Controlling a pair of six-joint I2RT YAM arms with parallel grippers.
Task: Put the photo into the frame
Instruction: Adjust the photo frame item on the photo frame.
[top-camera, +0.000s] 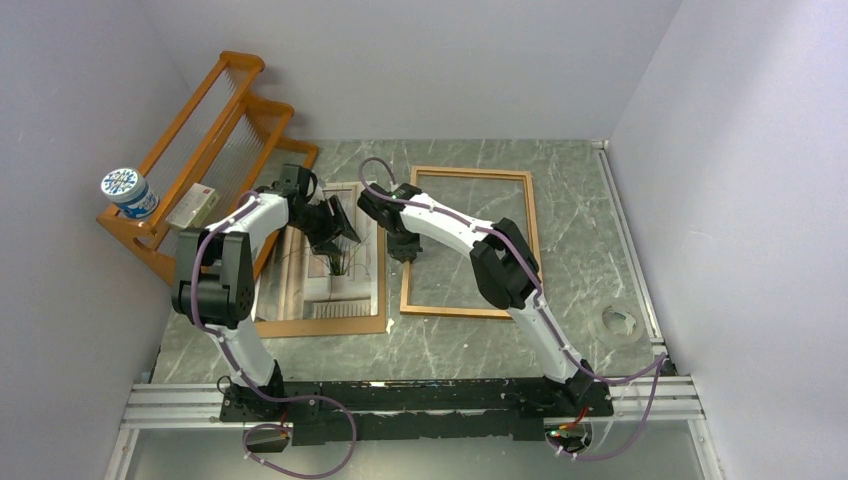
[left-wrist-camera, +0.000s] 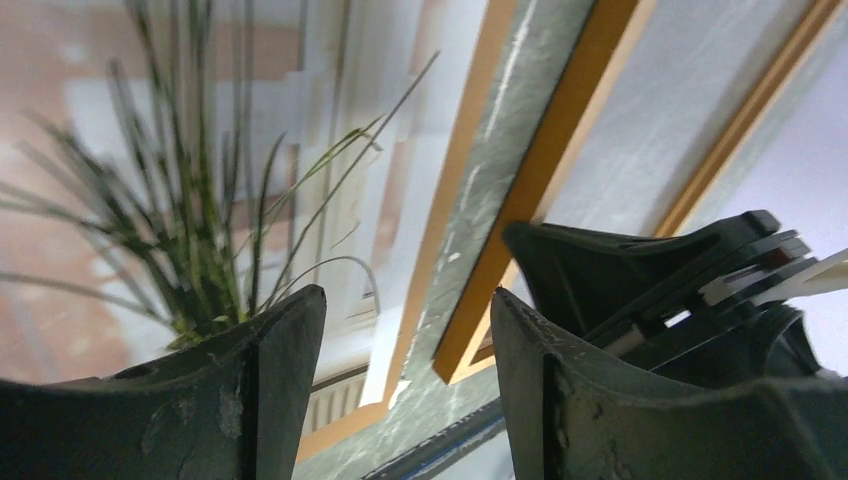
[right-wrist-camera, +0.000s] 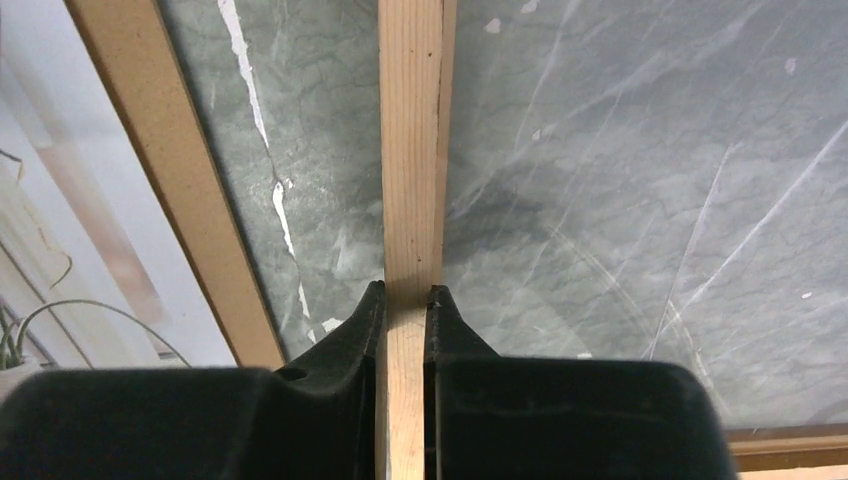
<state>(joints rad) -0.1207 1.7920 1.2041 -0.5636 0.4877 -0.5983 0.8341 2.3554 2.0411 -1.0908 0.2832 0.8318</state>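
Observation:
The photo, a print of a spiky plant, lies on a brown backing board left of centre. The thin orange-brown frame lies flat on the table to its right, with bare table inside it. My left gripper hangs open over the photo's upper part; in the left wrist view the photo lies under and left of the jaws and the frame's left rail to the right. My right gripper is shut on the frame's left rail, one jaw on each side.
An orange wooden rack leans at the back left with a blue-white can and a small white box on it. A clear tape roll lies near the right wall. Walls close in on three sides.

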